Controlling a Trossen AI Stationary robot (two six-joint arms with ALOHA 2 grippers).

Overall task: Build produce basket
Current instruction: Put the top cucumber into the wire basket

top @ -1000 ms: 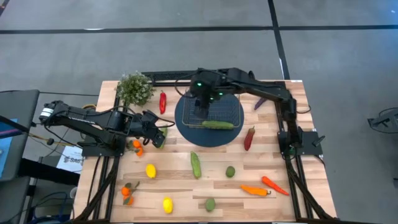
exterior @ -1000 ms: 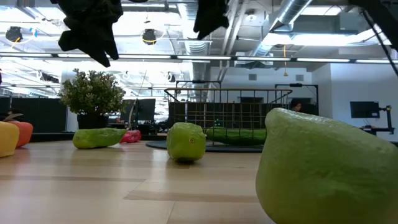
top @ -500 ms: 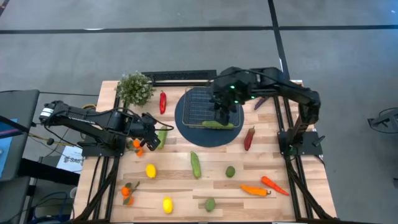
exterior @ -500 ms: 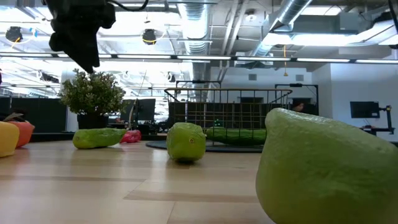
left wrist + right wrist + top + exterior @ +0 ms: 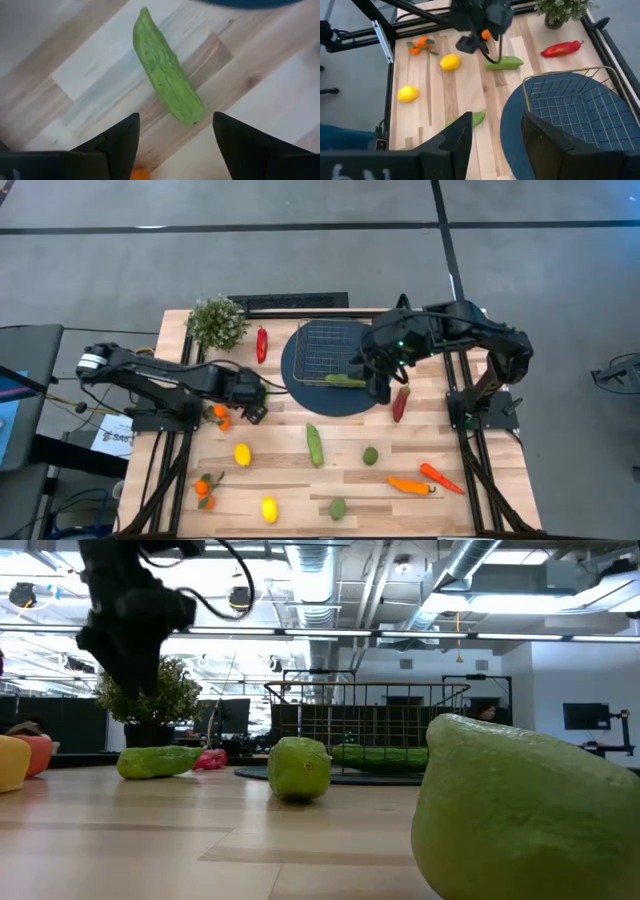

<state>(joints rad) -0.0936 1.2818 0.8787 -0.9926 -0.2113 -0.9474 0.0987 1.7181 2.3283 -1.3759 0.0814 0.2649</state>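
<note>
Workspace surroundings
Grey floor (image 5: 300, 260) crossed by dark seams; exposed silver ducts (image 5: 470, 565) and strip lights (image 5: 420, 635) overhead, dark monitors behind

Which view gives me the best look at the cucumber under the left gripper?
The left wrist view: the cucumber is in full view, lying on the wood just ahead of the open left gripper. The high view shows little of it beside that gripper. The low view shows it side-on, small. The right wrist view shows it far off.

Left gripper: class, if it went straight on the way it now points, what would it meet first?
Most likely the green cucumber on the wooden table, lying just beyond the open fingers of the left gripper. How far below it lies is hard to judge.
</note>
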